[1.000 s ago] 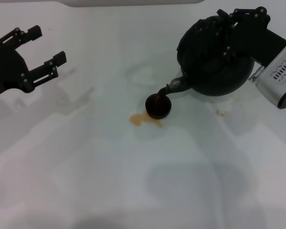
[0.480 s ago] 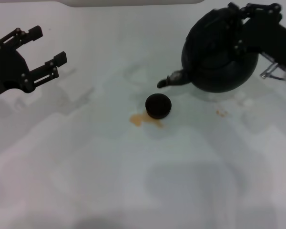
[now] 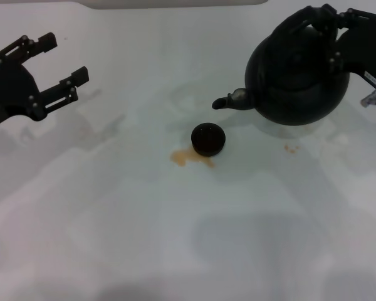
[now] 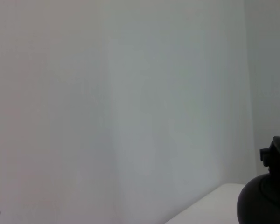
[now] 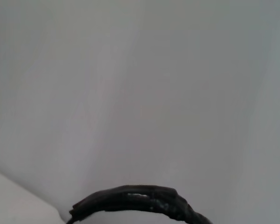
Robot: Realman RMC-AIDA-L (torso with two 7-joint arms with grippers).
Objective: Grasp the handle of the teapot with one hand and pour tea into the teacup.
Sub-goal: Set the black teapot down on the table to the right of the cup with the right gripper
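The round black teapot [image 3: 297, 75] hangs upright at the back right, its grey-capped spout [image 3: 229, 100] pointing left, above and to the right of the teacup. My right gripper [image 3: 338, 19] is shut on the arched black handle [image 3: 301, 19] at the pot's top. The handle also shows in the right wrist view [image 5: 135, 198]. The small black teacup [image 3: 208, 139] stands on the white table, dark inside. My left gripper [image 3: 64, 58] is open and empty at the far left. The left wrist view catches the teapot's edge [image 4: 266, 203].
A brown tea spill [image 3: 191, 158] lies on the table just in front and left of the cup. Small brown drops [image 3: 291, 148] lie under the teapot's front. The white table [image 3: 175, 238] stretches wide in front.
The teapot has tipped back from pouring to upright. Its spout has risen off the cup and the pot has shifted right with my right gripper. The left arm has not moved.
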